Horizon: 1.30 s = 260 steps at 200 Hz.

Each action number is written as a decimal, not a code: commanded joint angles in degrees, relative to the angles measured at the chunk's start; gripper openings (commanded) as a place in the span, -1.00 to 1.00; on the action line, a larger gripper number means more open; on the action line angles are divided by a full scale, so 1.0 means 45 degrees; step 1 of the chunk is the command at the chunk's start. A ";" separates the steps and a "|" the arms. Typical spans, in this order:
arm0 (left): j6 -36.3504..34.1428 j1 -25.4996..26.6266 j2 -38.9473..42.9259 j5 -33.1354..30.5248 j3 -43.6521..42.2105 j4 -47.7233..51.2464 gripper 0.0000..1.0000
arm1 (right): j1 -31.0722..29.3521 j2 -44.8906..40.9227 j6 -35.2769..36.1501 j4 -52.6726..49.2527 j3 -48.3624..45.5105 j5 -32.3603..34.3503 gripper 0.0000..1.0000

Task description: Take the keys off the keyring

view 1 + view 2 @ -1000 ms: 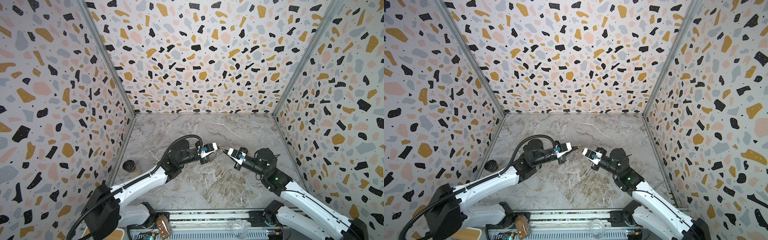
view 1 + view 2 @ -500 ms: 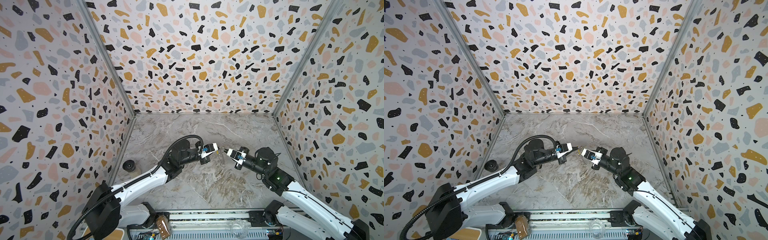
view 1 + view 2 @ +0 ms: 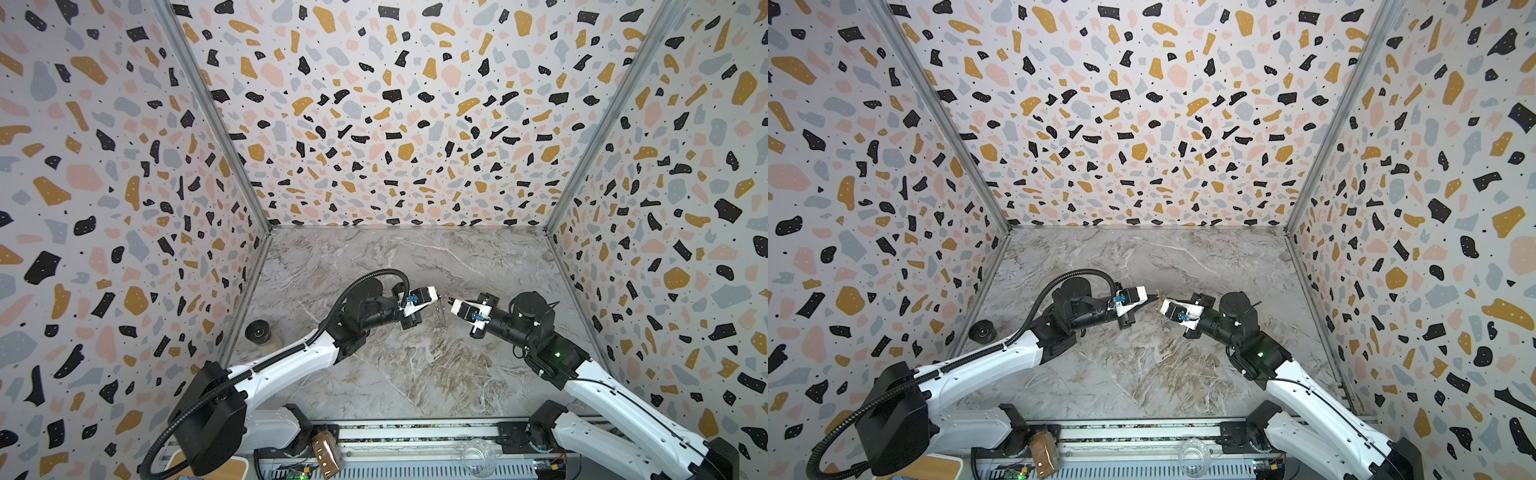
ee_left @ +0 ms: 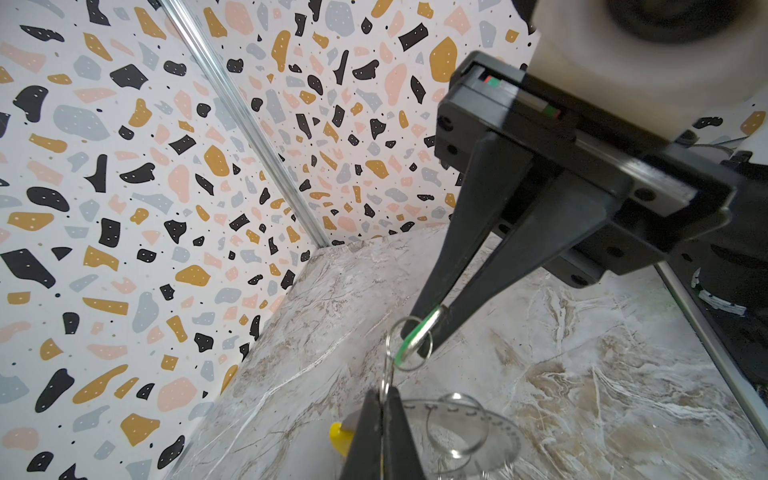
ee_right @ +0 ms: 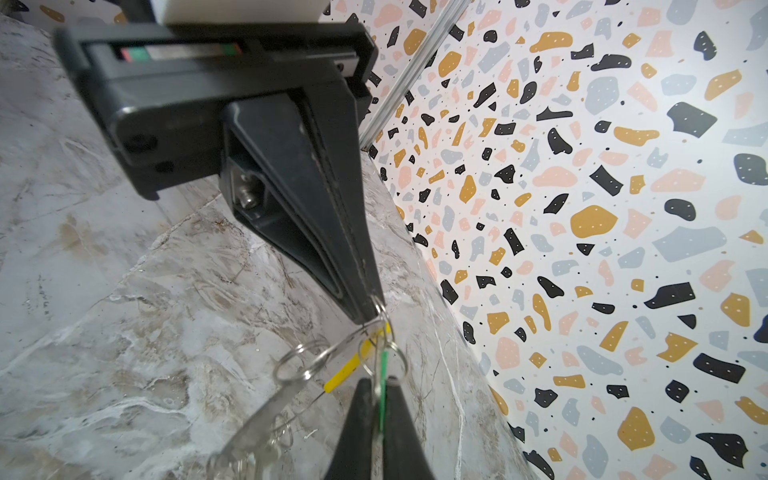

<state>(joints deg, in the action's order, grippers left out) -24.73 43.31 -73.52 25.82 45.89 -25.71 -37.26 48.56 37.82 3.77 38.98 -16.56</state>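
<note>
The keyring, a thin grey dotted metal hoop with a yellow sleeve, is held above the marbled tabletop, pinched by the closed left gripper. The green-tagged key is clamped in the right gripper.

In both top views the left arm reaches in from the near left, its forearm angled toward the middle. The right arm mirrors it from the near right. Both wrists point inward, so the two grippers meet nose to nose with their tips just beside each other. The left gripper has its long black fingers pressed together along a thin seam. The right gripper has fingers that narrow in a slim V to tips pinched closed.
</note>
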 commanded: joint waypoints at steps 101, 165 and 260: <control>-0.0344 -0.0231 -0.0459 -0.1138 0.0962 0.0951 -1.00 | -0.0086 0.0509 0.3629 -0.2229 0.2118 0.1572 -1.00; -0.0344 -0.0232 -0.0538 -0.1354 0.1033 0.1281 -1.00 | -0.0089 0.0440 0.4649 -0.2201 0.2098 0.2255 -1.00; 0.0018 -0.0320 -0.1292 -0.0544 0.1816 0.2378 -1.00 | -0.0091 0.0994 0.4622 -0.2648 0.2915 0.2171 -1.00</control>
<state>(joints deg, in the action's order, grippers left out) -25.91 43.24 -77.91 24.56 52.47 -18.74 -37.85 53.19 58.43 -7.94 48.29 -7.60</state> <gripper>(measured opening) 0.047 0.078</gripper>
